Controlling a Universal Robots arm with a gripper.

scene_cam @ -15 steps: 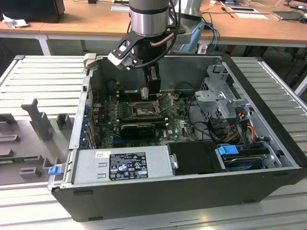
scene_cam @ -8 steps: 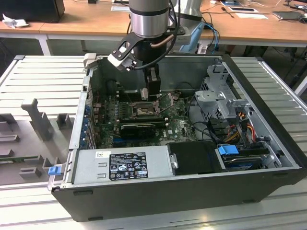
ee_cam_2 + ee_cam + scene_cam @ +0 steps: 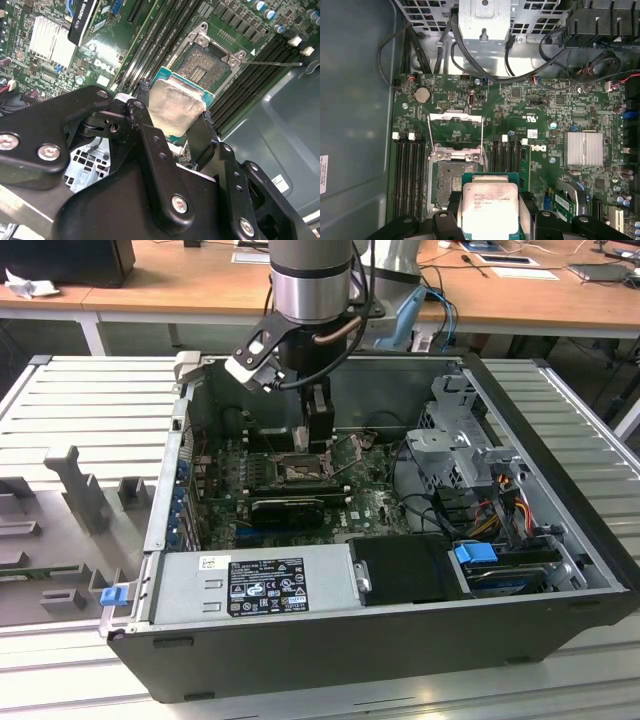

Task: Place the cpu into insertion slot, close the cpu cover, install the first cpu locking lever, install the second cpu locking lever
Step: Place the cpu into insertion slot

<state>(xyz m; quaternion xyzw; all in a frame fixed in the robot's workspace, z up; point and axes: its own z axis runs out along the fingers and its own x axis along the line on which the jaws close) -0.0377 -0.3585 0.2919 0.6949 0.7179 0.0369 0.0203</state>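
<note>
insertion slot (image 3: 445, 182) open and bare, cpu (image 3: 490, 212) pinched in gripper (image 3: 491, 201) partly over it
cpu cover (image 3: 455, 118) stands swung back just beyond the slot; fingers (image 3: 150, 145) clamp two opposite chip edges, metal top facing up

I record the flat square silvery metal cpu (image 3: 490, 212) as having a smeared lid of dull sheen, edged in green board. The black gripper (image 3: 175, 110) looks matt, with bright steel screws. The square black-framed insertion slot (image 3: 449, 182) shows a dull grey-gold pin field. The thin dark-silver metal cpu cover (image 3: 456, 118) is satin. The green circuit board (image 3: 530, 105) is glossy; the ribbed grey metal table (image 3: 90, 400) is matt.
</note>
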